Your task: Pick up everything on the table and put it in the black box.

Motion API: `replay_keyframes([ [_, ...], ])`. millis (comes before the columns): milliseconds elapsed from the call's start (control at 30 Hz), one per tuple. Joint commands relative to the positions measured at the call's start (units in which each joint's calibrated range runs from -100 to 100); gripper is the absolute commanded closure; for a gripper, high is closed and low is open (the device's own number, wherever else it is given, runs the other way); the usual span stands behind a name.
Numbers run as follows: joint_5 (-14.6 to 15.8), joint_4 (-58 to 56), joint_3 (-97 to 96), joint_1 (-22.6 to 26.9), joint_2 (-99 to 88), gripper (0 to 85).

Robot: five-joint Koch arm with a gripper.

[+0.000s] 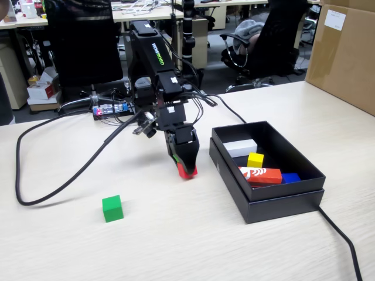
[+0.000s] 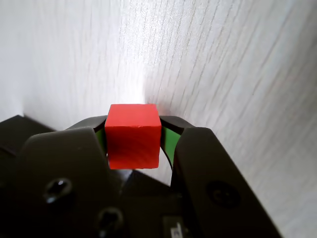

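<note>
1. Claw (image 1: 186, 170) state: it is closed on the red cube (image 1: 187, 172), which is seen in the wrist view (image 2: 132, 136) pinched between the two dark jaws, whose green inner pads (image 2: 170, 141) are pressed against its sides.
2. In the fixed view the claw is pointed downward near the middle of the desk (image 1: 176, 246), with the red cube at its tip, at or just above the desk surface; contact with the desk cannot be told.
3. The green cube (image 1: 112, 208) is found on the pale wood-grain desk at about 8 o'clock from the claw, well apart from it and from the box.
4. The black box (image 1: 281, 202) is placed at about 3 o'clock from the claw, near it, open at the top.
5. The yellow cube (image 1: 255, 160) is seen inside the black box, near its middle.
6. A white block (image 1: 241, 147) is lying in the box at 11 o'clock from the yellow cube, just beside it.
7. A red-and-white carton (image 1: 261, 175) is lying at 6 o'clock from the yellow cube, and a blue block (image 1: 290, 177) is just beside the carton's right end.
8. A black cable (image 1: 53, 170) is looped over the desk at 9 o'clock from the claw.
9. A brown cardboard carton (image 1: 343, 52) is standing at the desk's 2 o'clock corner.
</note>
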Motion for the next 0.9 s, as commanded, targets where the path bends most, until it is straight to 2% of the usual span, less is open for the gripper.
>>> replay_keyframes([
  [0,0.4,-5.4,4.3,0.0,-9.3,83.3],
  [100,1.8,-13.2,7.3,2.2,-22.3,83.4],
  [233,3.5,-14.5,9.6,5.7,-27.9,83.4],
  [300,5.4,-14.4,13.3,8.7,-28.1,83.3],
  [333,6.7,-14.2,16.4,10.7,-25.9,83.3],
  [500,8.2,-10.9,22.0,13.0,-15.2,83.3],
  [867,8.6,-3.3,21.1,13.4,2.6,83.1],
])
